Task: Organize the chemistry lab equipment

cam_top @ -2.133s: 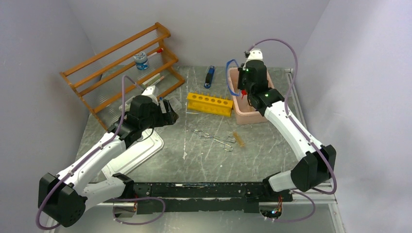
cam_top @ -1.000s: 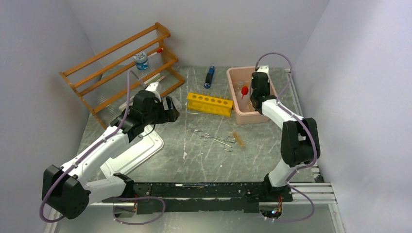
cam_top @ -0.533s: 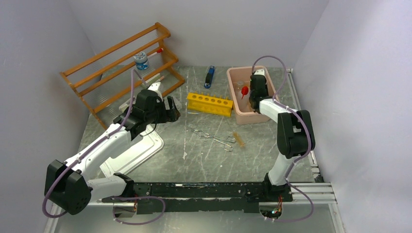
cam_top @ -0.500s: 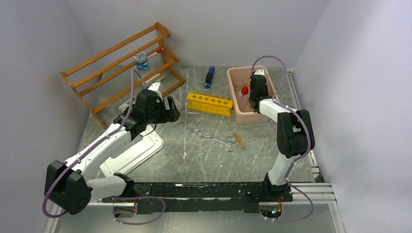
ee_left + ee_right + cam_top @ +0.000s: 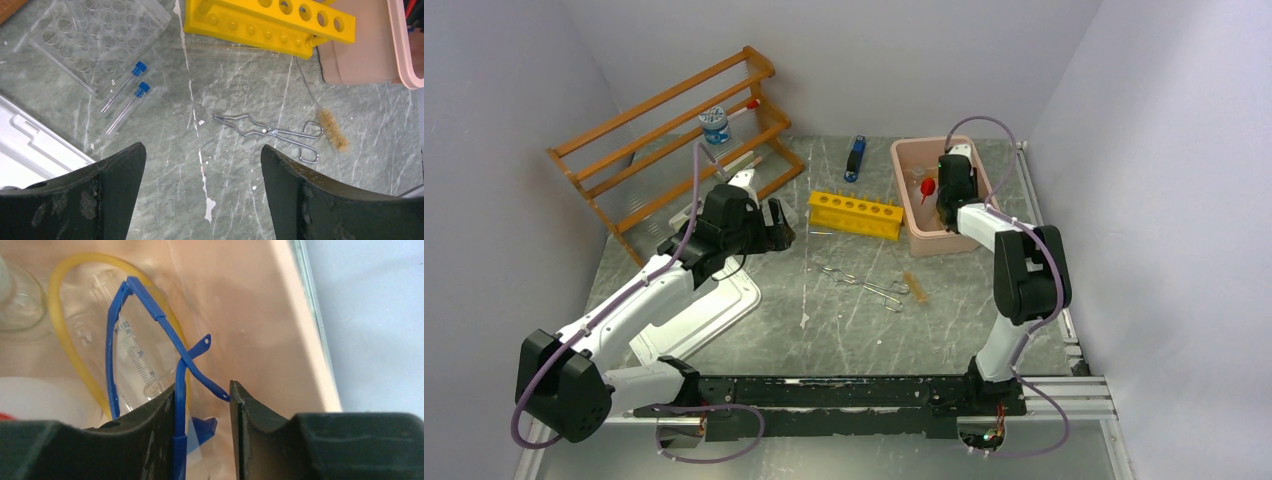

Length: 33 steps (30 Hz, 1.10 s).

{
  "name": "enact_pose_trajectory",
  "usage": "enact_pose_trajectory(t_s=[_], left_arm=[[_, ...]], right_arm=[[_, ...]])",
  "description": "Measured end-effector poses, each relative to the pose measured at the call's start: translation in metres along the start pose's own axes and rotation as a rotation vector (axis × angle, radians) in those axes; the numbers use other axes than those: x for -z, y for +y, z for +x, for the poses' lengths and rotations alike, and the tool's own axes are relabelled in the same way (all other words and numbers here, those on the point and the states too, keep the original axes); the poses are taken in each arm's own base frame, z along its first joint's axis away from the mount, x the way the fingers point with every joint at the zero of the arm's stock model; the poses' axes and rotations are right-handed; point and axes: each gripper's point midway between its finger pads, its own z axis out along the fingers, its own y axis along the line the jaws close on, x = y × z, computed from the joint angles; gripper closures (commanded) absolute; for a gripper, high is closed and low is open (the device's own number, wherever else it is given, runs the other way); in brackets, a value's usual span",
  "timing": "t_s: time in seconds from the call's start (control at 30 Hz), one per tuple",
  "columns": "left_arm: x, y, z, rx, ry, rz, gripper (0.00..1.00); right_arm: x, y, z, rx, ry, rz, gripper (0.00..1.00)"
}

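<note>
far left, a wooden rack (image 5: pixel 664 130) carries the small blue-capped vial (image 5: pixel 715 124); nearer, a white tray (image 5: pixel 714 310) lies flat on the surface. the left gripper (image 5: pixel 200 152) hovers above the surface with its fingers (image 5: pixel 115 175) spread wide and nothing between them. below it lie a clear well plate (image 5: pixel 100 35), the 2 blue-capped clear tubes (image 5: pixel 125 102) side by side just beside it, then a yellow tube rack (image 5: pixel 270 25) further right. the metal tongs (image 5: pixel 267 132) rest on the surface, a small brush (image 5: pixel 332 130) just beside their handles.

at the right, the right gripper (image 5: pixel 202 387) is down inside the pink bin (image 5: pixel 300 315). its fingers stand parted with a narrow gap; 1 arm of the blue-framed clear goggles (image 5: pixel 150 310) runs along the inner edge of 1 finger but is not pinched from both sides. the goggles lie in the bin over the yellowish tubing (image 5: pixel 65 270), near the red-capped clear squeeze bottle (image 5: pixel 927 186).

this reads as the drop of the goggles into the bin. to do it well, spread the fingers further until both clear the thin blue arm, then lift straight up, since a sideways pull could hook that arm and drag the goggles back out or tip the bottle.
</note>
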Motion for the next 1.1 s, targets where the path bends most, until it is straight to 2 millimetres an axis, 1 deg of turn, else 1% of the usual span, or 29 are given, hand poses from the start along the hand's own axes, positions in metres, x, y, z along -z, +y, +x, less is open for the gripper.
enact_pose_trajectory(t_s=[0.1,0.27,0.37,0.47,0.53,0.63,0.7,0.8,0.9,1.07,1.1], left_arm=[[0.000,0.000,0.000,0.000,0.000,0.000,0.12],[0.001,-0.002,0.000,0.000,-0.001,0.008,0.12],[0.004,-0.004,-0.003,0.001,-0.009,0.021,0.12],[0.007,-0.007,-0.004,0.001,-0.016,0.038,0.12],[0.008,-0.009,-0.004,0.001,-0.017,0.047,0.12],[0.009,-0.011,-0.004,0.000,-0.015,0.060,0.12],[0.010,-0.012,-0.003,0.000,-0.012,0.068,0.12],[0.011,-0.013,-0.001,0.000,-0.006,0.074,0.12],[0.013,-0.014,-0.001,0.000,-0.010,0.082,0.12],[0.021,-0.017,-0.007,0.000,-0.035,0.097,0.12],[0.022,-0.017,-0.008,0.000,-0.038,0.098,0.12]], right_arm=[[0.013,-0.006,-0.014,-0.063,-0.028,-0.006,0.53],[0.047,-0.017,-0.048,-0.187,-0.093,-0.028,0.45],[0.071,-0.016,-0.065,-0.233,-0.117,-0.072,0.38],[0.092,-0.013,-0.074,-0.265,-0.122,-0.121,0.38],[0.101,-0.014,-0.073,-0.279,-0.111,-0.136,0.40],[0.104,-0.015,-0.066,-0.281,-0.085,-0.136,0.50],[0.103,-0.014,-0.060,-0.272,-0.067,-0.134,0.56],[0.099,-0.012,-0.056,-0.256,-0.054,-0.133,0.64],[0.089,-0.009,-0.052,-0.228,-0.040,-0.115,0.65],[0.063,-0.003,-0.041,-0.174,-0.009,-0.085,0.66],[0.059,-0.003,-0.040,-0.168,-0.002,-0.083,0.65]])
